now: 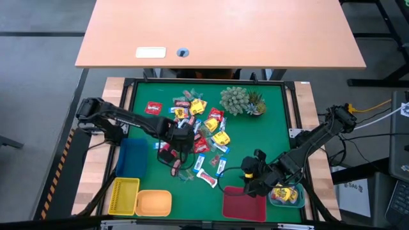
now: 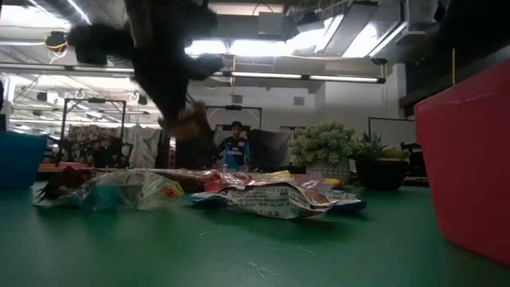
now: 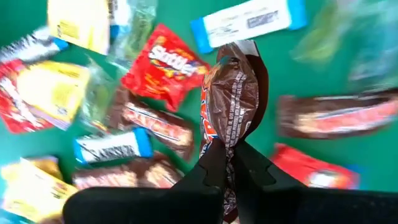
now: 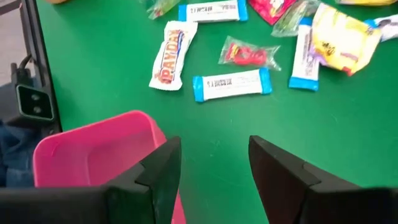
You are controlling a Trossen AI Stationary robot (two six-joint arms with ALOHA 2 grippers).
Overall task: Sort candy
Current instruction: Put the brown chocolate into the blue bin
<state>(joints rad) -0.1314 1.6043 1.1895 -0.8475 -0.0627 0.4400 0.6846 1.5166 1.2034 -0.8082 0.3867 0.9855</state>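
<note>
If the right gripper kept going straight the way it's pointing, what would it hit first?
Probably the blue-and-white bar, which lies straight ahead of the open right gripper past bare green mat. Depth is hard to judge, so it might touch the mat first.

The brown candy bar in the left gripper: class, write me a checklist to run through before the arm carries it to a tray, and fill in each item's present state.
1. Left gripper shut on the brown candy bar: ok.
2. Bar lifted free of the other candy pile: ok; the low view shows it well above the sweets.
3. Only one sweet pinched: ok, no second wrapper between the fingers.
4. Blue tray, yellow tray and orange tray on the left arm's side: ok.
5. Right gripper out of the way, open by the red tray: ok.
6. Plant clear of the path: ok.
</note>
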